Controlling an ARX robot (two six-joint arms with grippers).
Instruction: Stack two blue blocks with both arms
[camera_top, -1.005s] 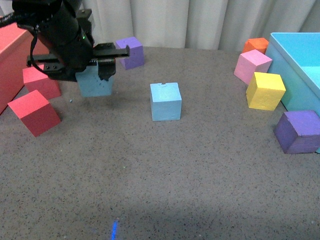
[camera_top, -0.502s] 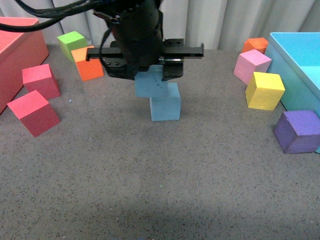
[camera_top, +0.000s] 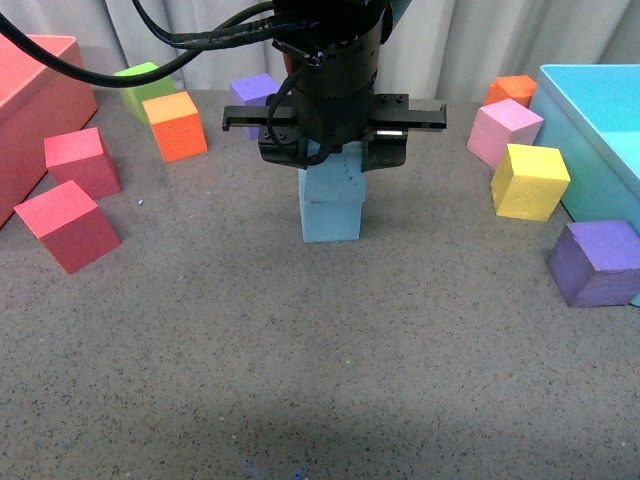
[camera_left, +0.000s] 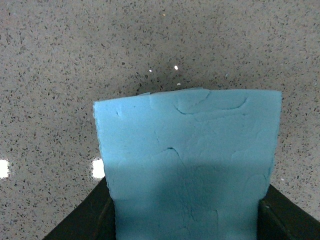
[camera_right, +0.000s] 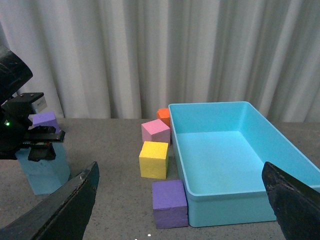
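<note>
The upper blue block rests on, or hangs just above, the lower blue block, which stands on the tabletop; I cannot tell whether they touch. The left end effector clamps the upper blue block's sides. The right end effector, spread wide and empty, is well apart from the lower blue block. Best now: square the edges over the lower blue block, settle gently, release slowly, lift straight up.

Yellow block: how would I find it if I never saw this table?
Find the big turquoise bin on the right of the table. Along its outer wall stand a pink cube, the yellow cube, then a purple cube nearest the camera. It is the middle one, and the only yellow thing in sight.
</note>
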